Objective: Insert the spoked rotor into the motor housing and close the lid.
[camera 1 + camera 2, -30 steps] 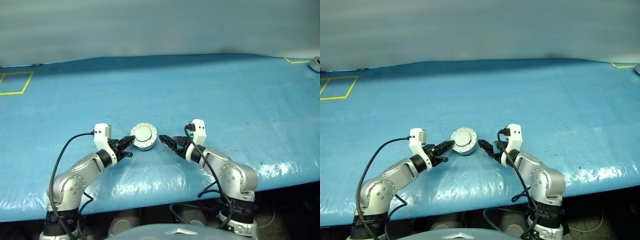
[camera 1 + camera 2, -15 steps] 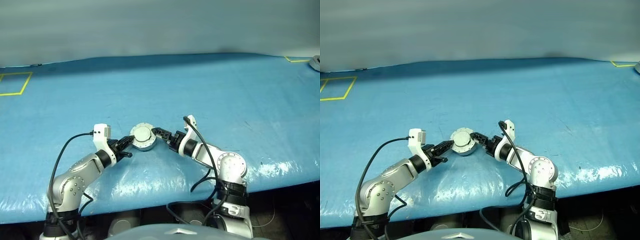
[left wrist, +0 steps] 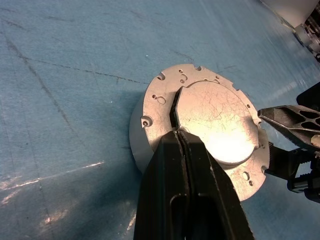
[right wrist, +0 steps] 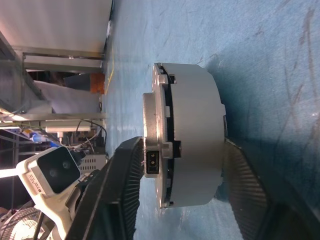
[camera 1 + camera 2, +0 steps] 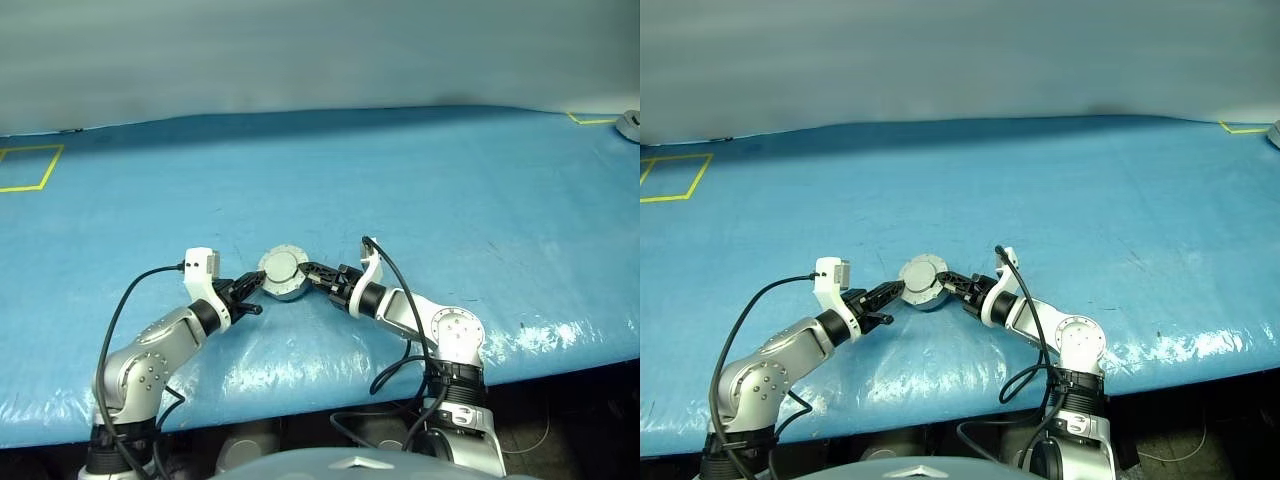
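We see the blue-covered table carrying the motor housing near its front edge, its lid down flat. The right pincer straddles the housing from the right, perhaps already gripping it. The left pincer, clenched, touches the housing's left rim.

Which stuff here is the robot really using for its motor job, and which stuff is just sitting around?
For the job:
- round silver-grey motor housing
- plain grey round lid, down flat on top of it
- left gripper, shut, its tips at the lid's edge
- right gripper, one finger above and one below the housing

Just around:
- blue table cover
- yellow tape square
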You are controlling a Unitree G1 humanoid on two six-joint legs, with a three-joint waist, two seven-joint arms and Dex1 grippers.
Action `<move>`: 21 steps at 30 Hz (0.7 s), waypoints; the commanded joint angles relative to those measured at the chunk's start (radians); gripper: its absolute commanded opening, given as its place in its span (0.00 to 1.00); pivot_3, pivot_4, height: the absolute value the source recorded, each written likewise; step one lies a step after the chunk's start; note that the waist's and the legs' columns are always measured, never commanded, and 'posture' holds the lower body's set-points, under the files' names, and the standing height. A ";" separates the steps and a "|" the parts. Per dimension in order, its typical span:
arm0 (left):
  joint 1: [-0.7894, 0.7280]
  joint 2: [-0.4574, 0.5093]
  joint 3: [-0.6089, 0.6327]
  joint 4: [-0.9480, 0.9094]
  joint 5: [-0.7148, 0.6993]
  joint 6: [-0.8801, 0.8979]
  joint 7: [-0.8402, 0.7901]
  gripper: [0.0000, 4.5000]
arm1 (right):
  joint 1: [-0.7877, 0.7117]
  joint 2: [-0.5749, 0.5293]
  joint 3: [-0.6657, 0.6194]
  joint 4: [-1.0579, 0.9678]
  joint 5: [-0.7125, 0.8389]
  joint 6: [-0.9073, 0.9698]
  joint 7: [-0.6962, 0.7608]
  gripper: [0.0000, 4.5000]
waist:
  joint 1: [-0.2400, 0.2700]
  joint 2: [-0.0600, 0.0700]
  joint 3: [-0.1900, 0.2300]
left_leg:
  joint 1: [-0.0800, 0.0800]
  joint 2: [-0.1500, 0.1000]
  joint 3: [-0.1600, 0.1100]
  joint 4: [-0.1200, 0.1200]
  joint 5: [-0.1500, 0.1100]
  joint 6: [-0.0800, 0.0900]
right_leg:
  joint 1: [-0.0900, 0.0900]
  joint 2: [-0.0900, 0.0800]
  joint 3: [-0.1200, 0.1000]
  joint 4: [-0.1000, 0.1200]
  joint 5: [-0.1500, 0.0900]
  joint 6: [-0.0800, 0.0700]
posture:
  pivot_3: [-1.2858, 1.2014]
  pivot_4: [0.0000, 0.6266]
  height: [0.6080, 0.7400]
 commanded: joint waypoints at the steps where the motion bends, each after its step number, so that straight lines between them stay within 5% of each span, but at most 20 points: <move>1: 0.014 -0.002 -0.020 0.020 0.016 0.013 -0.002 0.00 | 0.105 0.167 0.062 -0.016 0.070 0.001 -0.013 0.28 | 0.000 0.000 0.000 | 0.000 0.000 0.000 0.000 0.000 0.000 | 0.000 0.000 0.000 0.000 0.000 0.000 | 0.52 0.24 1.00; 11: 0.011 -0.035 0.003 0.026 0.054 -0.084 -0.016 0.00 | 0.132 0.122 0.097 -0.035 0.112 0.002 -0.060 0.25 | 0.000 0.000 0.000 | 0.000 0.000 0.002 0.001 -0.001 0.002 | 0.000 0.000 0.001 0.000 0.001 -0.002 | 0.52 0.24 1.00; 14: 0.003 -0.082 0.080 0.023 -0.051 -0.067 -0.014 0.00 | 0.141 0.127 0.091 -0.047 0.144 -0.022 -0.079 0.25 | 0.001 0.000 0.000 | 0.000 0.000 0.002 0.002 -0.001 0.002 | 0.001 0.000 0.001 0.000 0.002 -0.002 | 0.52 0.24 1.00; 21: 0.003 -0.166 0.222 0.029 -0.233 -0.044 0.089 0.49 | 0.167 0.135 0.092 -0.086 0.324 -0.129 -0.153 0.25 | -0.008 -0.001 0.001 | -0.001 0.000 0.003 0.003 -0.002 0.003 | 0.000 0.000 0.001 0.000 0.002 -0.001 | 0.52 0.24 1.00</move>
